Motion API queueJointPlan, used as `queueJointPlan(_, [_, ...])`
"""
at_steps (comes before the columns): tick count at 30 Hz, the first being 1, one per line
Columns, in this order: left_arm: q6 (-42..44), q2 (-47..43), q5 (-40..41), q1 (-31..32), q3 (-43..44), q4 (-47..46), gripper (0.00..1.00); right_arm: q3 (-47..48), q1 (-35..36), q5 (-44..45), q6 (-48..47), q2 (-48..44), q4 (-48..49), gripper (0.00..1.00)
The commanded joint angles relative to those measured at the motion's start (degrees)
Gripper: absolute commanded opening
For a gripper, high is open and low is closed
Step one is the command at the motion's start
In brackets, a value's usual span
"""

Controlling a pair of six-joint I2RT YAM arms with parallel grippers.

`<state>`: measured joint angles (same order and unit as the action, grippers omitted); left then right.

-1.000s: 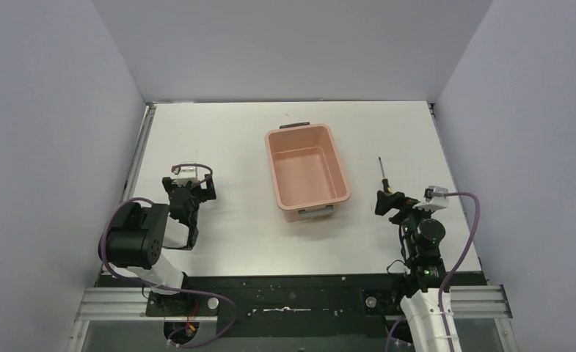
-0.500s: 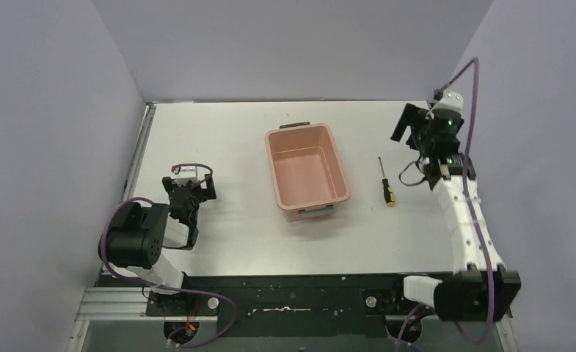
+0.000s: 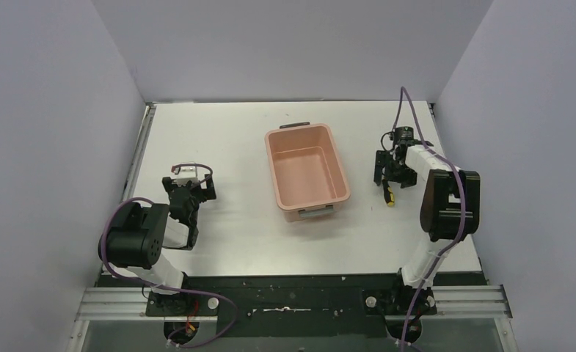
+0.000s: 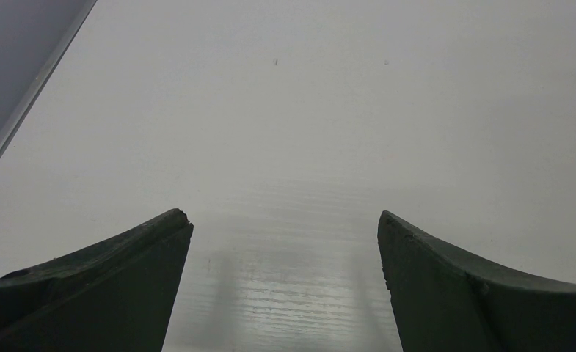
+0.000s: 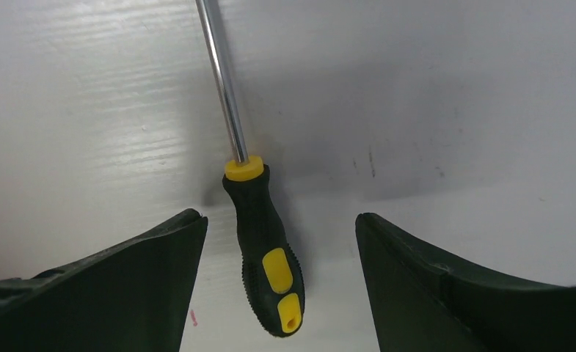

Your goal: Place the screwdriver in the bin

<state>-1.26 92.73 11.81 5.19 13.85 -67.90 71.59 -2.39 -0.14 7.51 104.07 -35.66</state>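
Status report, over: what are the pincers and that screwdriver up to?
Right pincer open, straddling the screwdriver handle. Left pincer open over table. Screwdriver flat, right of empty bin. Nothing between.

A white table point(image 3: 226, 147) stands enclosed by plain grey walls point(image 3: 292, 44).

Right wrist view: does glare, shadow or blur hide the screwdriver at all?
Right wrist view: the screwdriver is sharp, with a bright streak along its shaft and a soft shadow on the table to its right. Top external view: even light, but the screwdriver is small and partly covered by the right gripper.
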Motion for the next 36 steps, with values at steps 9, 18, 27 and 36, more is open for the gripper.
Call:
queueJointPlan(9, [-0.08, -0.53, -0.65, -0.18, 0.57, -1.62, 0.97, 2.75, -0.28, -0.04, -4.66, 5.06, -1.96, 0.00])
queueJointPlan(18, [-0.10, -0.51, -0.59, -0.18, 0.56, -1.65, 0.97, 43.94, 0.04, 0.60, -1.75, 3.01, -31.34, 0.00])
queueJointPlan(27, [-0.07, -0.53, -0.61, -0.19, 0.57, -1.59, 0.97, 49.05, 17.02, 0.78, 9.68, -1.77, -24.39, 0.00])
queueJointPlan(36, [-0.11, -0.50, -0.64, -0.18, 0.57, -1.66, 0.97, 39.82, 41.18, 11.07, 13.62, 0.59, -12.56, 0.00])
